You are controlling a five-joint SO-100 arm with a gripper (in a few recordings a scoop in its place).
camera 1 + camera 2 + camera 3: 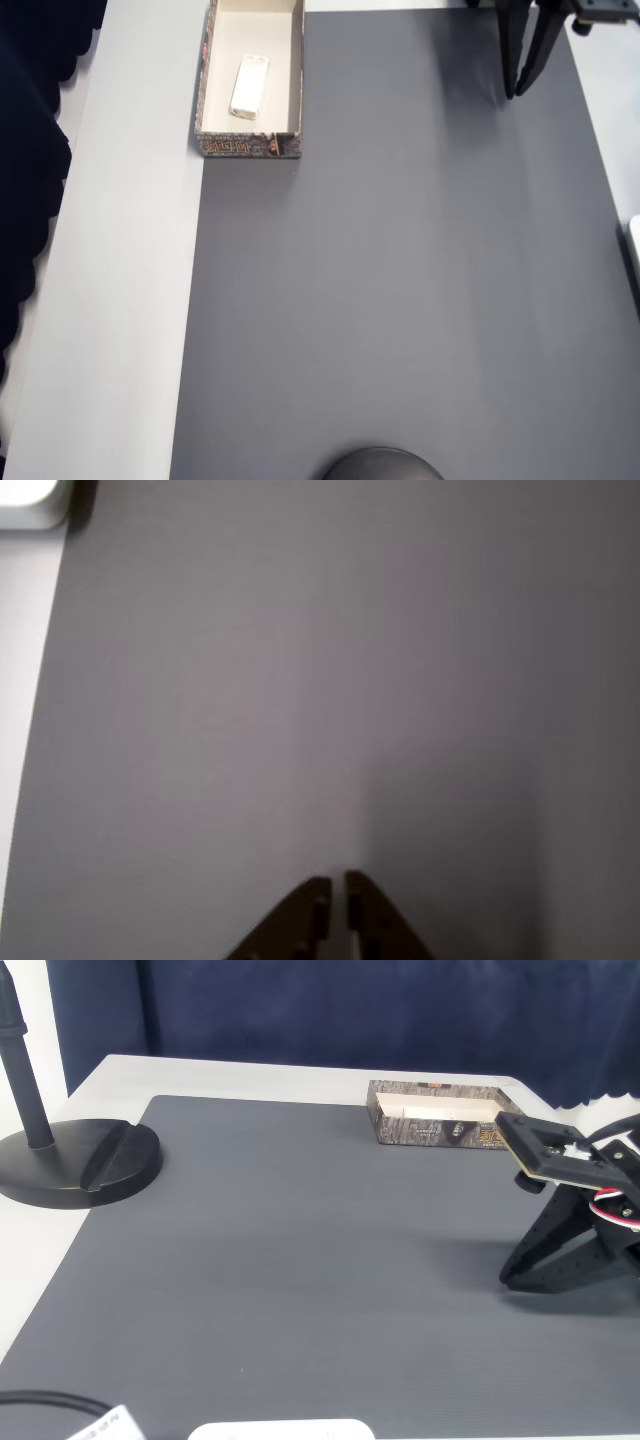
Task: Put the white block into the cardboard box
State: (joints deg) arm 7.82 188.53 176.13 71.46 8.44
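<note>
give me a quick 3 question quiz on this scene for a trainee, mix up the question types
1. True or false: the white block lies inside the cardboard box.
2. Multiple choice: in the wrist view, the gripper is A) wide open B) shut with nothing between its fingers C) shut on the block.
3. Fill in: in the overhead view, the box straddles the left edge of the dark grey ____.

Key: 1 true; 2 B; 3 mat.
</note>
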